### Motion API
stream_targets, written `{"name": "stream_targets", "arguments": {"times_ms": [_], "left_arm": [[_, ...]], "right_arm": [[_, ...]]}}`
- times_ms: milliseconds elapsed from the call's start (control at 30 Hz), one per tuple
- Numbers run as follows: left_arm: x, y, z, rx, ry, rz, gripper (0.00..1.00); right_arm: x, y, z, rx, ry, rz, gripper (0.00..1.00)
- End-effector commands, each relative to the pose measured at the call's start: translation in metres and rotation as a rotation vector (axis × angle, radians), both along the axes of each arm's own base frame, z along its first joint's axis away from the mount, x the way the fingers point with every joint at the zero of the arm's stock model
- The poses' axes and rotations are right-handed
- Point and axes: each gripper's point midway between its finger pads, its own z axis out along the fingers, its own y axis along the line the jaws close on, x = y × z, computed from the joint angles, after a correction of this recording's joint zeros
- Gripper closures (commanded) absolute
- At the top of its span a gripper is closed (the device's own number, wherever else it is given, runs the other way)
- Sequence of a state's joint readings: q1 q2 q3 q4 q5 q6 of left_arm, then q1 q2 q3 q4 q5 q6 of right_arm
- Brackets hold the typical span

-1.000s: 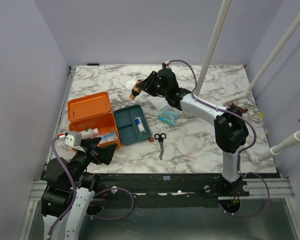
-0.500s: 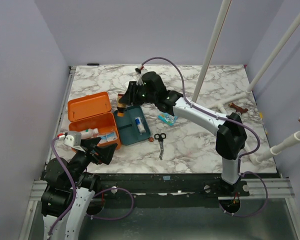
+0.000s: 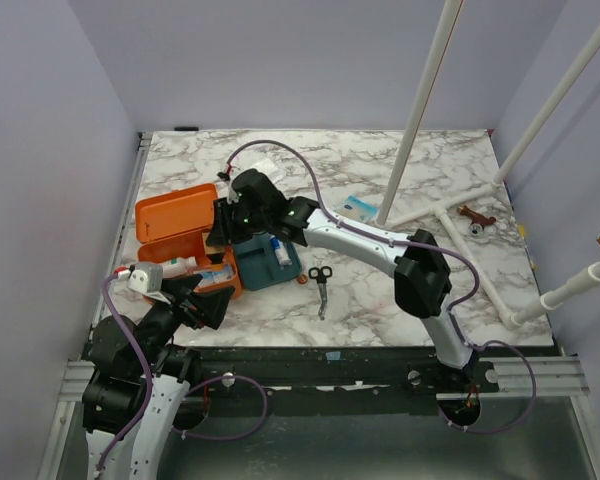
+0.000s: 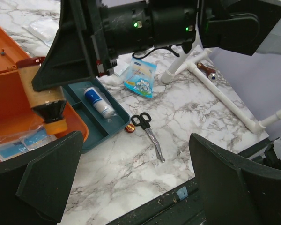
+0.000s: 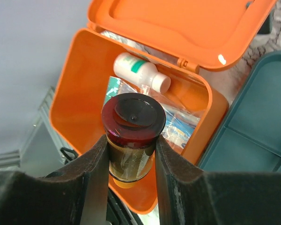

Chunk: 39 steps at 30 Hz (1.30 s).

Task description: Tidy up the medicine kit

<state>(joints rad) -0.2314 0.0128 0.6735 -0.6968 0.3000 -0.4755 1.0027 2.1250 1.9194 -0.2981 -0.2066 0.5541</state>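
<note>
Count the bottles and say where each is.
2: amber bottle in the right gripper above the medicine kit; white bottle lying inside it. Packets may hide more.

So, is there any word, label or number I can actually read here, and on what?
Nothing reads clearly in any view.
Blue-and-white plastic sachet: printed, too blurred to read.
White tube with blue label in the dark teal plastic tray: too small.
White plastic bottle with green label in the orange plastic medicine kit: blurred.
</note>
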Motion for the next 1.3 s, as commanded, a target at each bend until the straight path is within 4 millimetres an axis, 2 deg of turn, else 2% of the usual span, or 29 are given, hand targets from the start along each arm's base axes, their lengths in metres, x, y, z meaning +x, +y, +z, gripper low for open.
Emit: {"name": "stream_targets", "arguments": {"times_ms": [0, 167, 267, 433, 700, 1100, 1267], "left_arm": [[-0.010, 0.001, 0.010, -0.011, -0.073, -0.008, 0.02], [-0.011, 0.002, 0.011, -0.015, -0.082, -0.003, 0.01], [-0.012, 0.003, 0.011, -0.016, -0.088, -0.002, 0.02], [-0.013, 0.002, 0.012, -0.017, -0.091, -0.006, 0.01], [-0.014, 0.002, 0.013, -0.017, -0.096, -0.008, 0.01], [-0.013, 0.002, 0.012, -0.015, -0.090, -0.009, 0.02], [-0.012, 0.001, 0.011, -0.014, -0.085, -0.010, 0.01]], "right_arm": [[-0.005, 0.003, -0.022, -0.106, 0.004, -0.006, 0.89], [-0.005, 0.002, -0.044, -0.196, 0.015, -0.038, 0.88], [-0.003, -0.001, -0.053, -0.241, 0.009, -0.063, 0.80], [-0.004, -0.001, -0.057, -0.261, 0.013, -0.075, 0.66], [-0.004, 0.000, -0.053, -0.260, 0.016, -0.081, 0.50], [0.000, 0.000, -0.028, -0.224, -0.016, -0.099, 0.48], [0.000, 0.003, -0.025, -0.218, -0.016, -0.094, 0.48]]}}
